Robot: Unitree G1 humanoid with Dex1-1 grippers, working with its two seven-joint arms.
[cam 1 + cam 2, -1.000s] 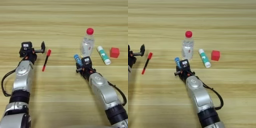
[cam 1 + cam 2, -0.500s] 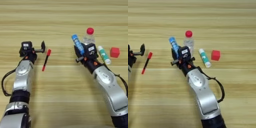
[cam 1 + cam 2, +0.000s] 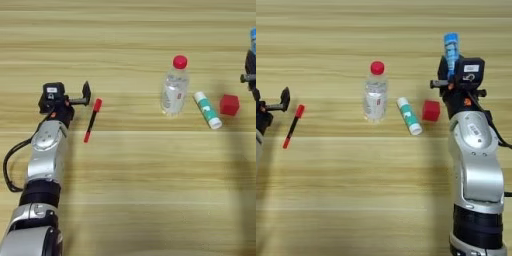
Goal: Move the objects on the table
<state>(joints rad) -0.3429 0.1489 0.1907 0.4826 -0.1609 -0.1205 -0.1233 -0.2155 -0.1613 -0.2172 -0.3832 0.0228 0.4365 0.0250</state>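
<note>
The table (image 3: 381,200) is filling the frame; at right the right gripper (image 3: 452,67) is clamped on the blue tube (image 3: 450,47), holding it upright above the wood. At left the left gripper (image 3: 75,97) is sitting spread, empty. Bottle (image 3: 375,92), pen (image 3: 92,120), green tube (image 3: 408,116) and cube (image 3: 431,110) are mid-frame, seemingly awaiting moves.

No text can be read; the bottle's (image 3: 376,95) label is illegible.
</note>
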